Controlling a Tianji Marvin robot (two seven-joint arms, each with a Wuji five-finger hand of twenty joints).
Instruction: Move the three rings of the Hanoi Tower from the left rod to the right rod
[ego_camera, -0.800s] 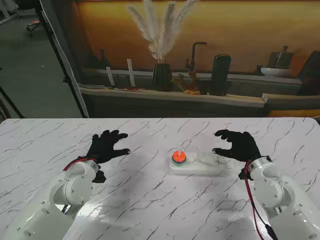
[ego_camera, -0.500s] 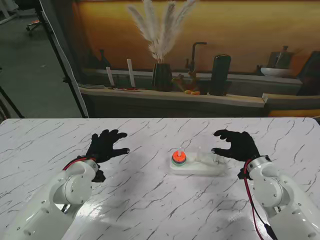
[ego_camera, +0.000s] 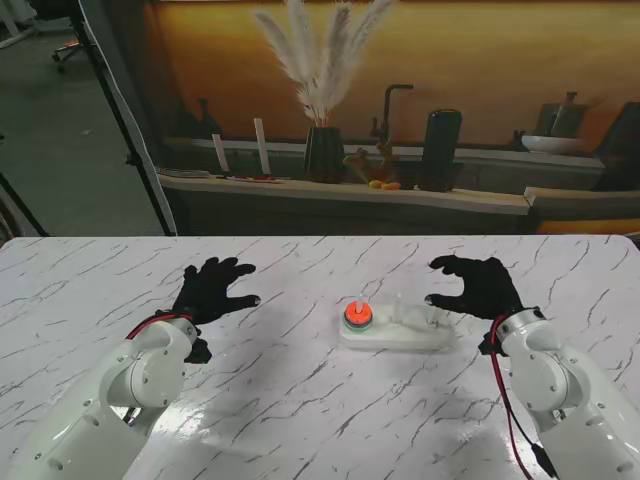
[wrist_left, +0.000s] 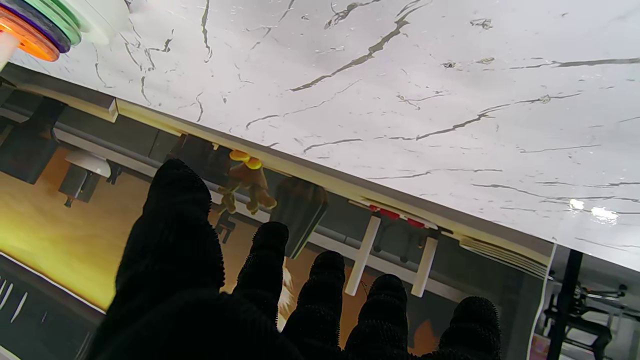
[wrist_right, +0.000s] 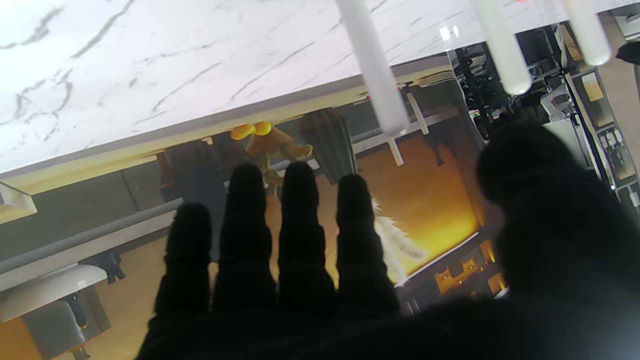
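Stand view shows all three rings (ego_camera: 358, 316) stacked on the left rod of the white Hanoi base (ego_camera: 396, 331), so nothing is moved. Left hand (ego_camera: 212, 289) and right hand (ego_camera: 478, 285) hover empty, fingers spread.

On the bench (ego_camera: 300, 400) bare marble lies open between the left hand (ego_camera: 210, 290) and the white base (ego_camera: 395, 333), so a hand could pass there unhindered. The stacked rings (ego_camera: 358, 317) fill the left rod. The middle rod (wrist_right: 372, 65) and right rod stand bare and upright, just beside the thumb of the right hand (ego_camera: 478, 286), which hovers with fingers spread near the base's right end. The bench nearer to me than the base is bare
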